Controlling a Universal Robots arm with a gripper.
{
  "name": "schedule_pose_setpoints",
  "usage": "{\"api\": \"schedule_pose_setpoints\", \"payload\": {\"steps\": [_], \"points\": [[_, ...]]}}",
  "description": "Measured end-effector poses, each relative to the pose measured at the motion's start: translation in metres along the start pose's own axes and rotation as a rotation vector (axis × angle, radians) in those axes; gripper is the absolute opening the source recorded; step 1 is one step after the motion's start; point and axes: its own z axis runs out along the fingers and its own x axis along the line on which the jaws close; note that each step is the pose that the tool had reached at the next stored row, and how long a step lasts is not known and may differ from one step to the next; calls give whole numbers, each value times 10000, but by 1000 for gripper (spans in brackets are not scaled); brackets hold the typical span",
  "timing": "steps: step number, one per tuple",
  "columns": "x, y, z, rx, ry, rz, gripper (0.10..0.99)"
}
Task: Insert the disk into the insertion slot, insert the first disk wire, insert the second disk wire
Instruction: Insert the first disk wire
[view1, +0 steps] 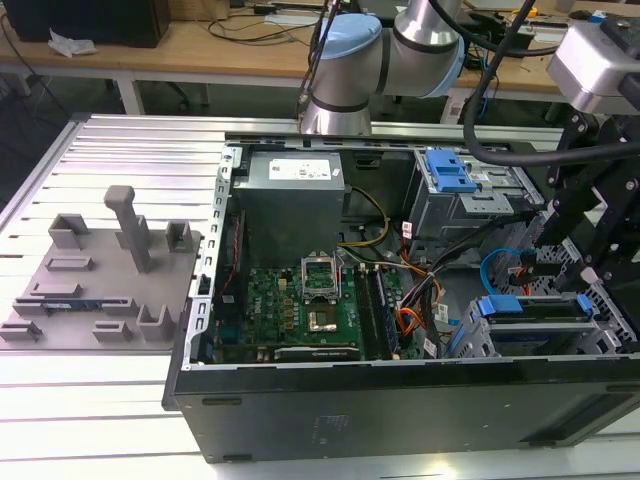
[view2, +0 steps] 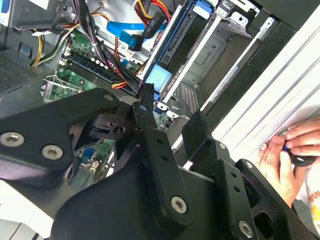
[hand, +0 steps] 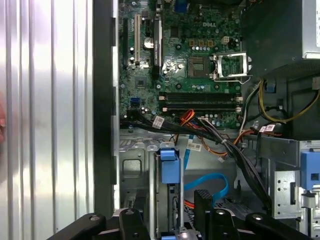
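Observation:
The disk (view1: 535, 318), silver in a bright blue carrier (hand: 169, 166), lies inside the insertion slot (view1: 480, 345), a grey metal bay at the case's corner on the exterior view's right. My gripper (hand: 167, 204) hovers just above it, open. Its black fingers (view2: 148, 102) stand apart on either side of the carrier's edge and hold nothing. A blue flat wire (hand: 212, 183) curls loose beside the disk. A bundle of black, red and orange wires (hand: 220, 145) runs from the motherboard toward the bay.
The open computer case (view1: 400, 400) holds a green motherboard (view1: 300, 305), a grey power supply (view1: 292, 195) and a taller cage with a blue latch (view1: 450, 172). A grey fixture plate (view1: 95, 280) lies outside the case. A person's hand (view2: 292, 147) rests beside the case wall.

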Motion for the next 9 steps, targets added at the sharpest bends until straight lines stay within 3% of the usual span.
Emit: {"api": "schedule_pose_setpoints", "payload": {"steps": [1,2,4,7,9], "points": [[-181,1,15,1,202,4,502],[-256,1,24,2,367,6,502],[-325,1,36,2,603,10,502],[-401,0,47,2,1243,19,502],[-419,-1,47,2,1606,24,502]]}}
